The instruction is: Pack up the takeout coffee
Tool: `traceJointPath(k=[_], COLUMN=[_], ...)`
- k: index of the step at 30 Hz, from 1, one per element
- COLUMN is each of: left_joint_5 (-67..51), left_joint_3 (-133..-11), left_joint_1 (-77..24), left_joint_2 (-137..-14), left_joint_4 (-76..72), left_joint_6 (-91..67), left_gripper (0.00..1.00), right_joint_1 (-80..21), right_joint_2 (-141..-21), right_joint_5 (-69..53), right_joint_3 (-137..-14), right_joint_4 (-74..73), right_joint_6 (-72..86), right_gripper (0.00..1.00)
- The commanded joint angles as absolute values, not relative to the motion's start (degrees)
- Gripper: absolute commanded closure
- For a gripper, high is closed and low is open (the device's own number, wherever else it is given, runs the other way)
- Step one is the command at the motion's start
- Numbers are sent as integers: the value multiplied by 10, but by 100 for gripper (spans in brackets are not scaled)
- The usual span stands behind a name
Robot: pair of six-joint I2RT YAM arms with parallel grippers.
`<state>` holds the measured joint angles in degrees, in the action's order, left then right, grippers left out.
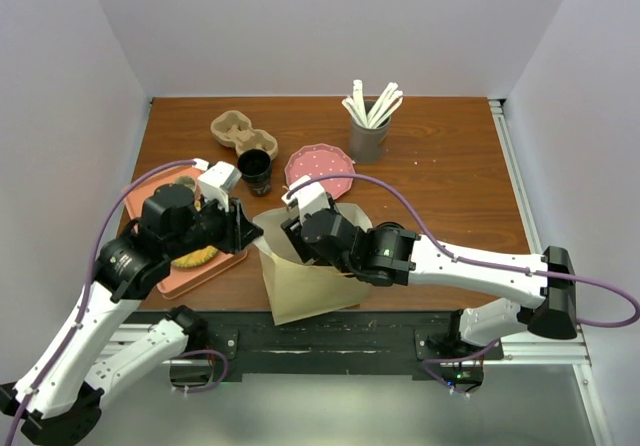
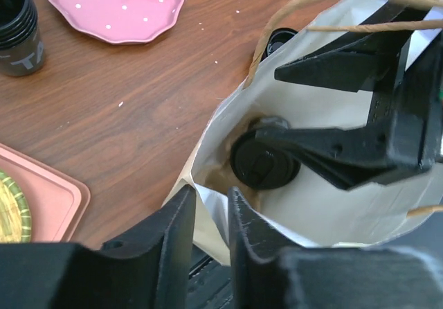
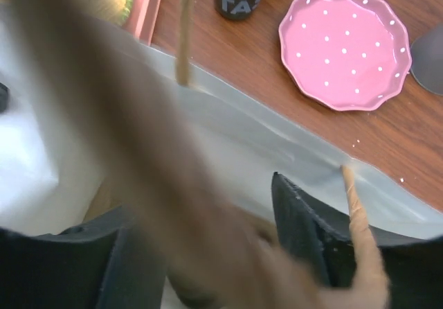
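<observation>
A brown paper bag [image 1: 305, 281] stands open at the table's near edge. A black lidded coffee cup [image 2: 263, 162] stands upright at its bottom. My left gripper [image 2: 211, 197] is slightly open at the bag's left rim, and it also shows in the top view [image 1: 255, 234]. My right gripper [image 2: 270, 104] reaches into the bag's mouth from above the cup, with its jaws wide apart and nothing between them. In the right wrist view the right gripper [image 3: 208, 243] is partly hidden by a blurred bag handle. A second black cup [image 1: 255, 169], with no lid, stands on the table behind the bag.
A pink dotted plate [image 1: 320, 169] lies behind the bag. A cardboard cup carrier [image 1: 235, 131] sits at the back left. A grey cup of white sticks [image 1: 370, 131] stands at the back. A salmon tray [image 1: 175, 271] holding a green-rimmed plate lies under my left arm.
</observation>
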<state>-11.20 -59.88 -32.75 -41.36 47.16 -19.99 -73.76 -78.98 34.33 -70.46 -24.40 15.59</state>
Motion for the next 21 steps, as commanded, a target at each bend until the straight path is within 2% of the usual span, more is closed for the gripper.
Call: traceJointPath(k=[1,4,10,21], left_joint_5=[-127,-132,-184,-279], left_joint_3=[-652,-663,-688,-672], left_joint_1=[-325,-326,-325,-325], left_joint_2=[-435,-443,-475,-500], left_joint_4=[456,464,489,476], left_joint_6=[-221,-252,-308,-348], left_gripper=[65,58,52,47], right_joint_1=[-737,-737,-737,-737], right_joint_2=[-787,-799,-816,-774], right_joint_5=[359,376,379,388], right_joint_3=[-770,-808,-851,-799], right_joint_4=[-284,-326,-374,-344], right_joint_6=[178,198,223,230], right_gripper=[36,32,30,33])
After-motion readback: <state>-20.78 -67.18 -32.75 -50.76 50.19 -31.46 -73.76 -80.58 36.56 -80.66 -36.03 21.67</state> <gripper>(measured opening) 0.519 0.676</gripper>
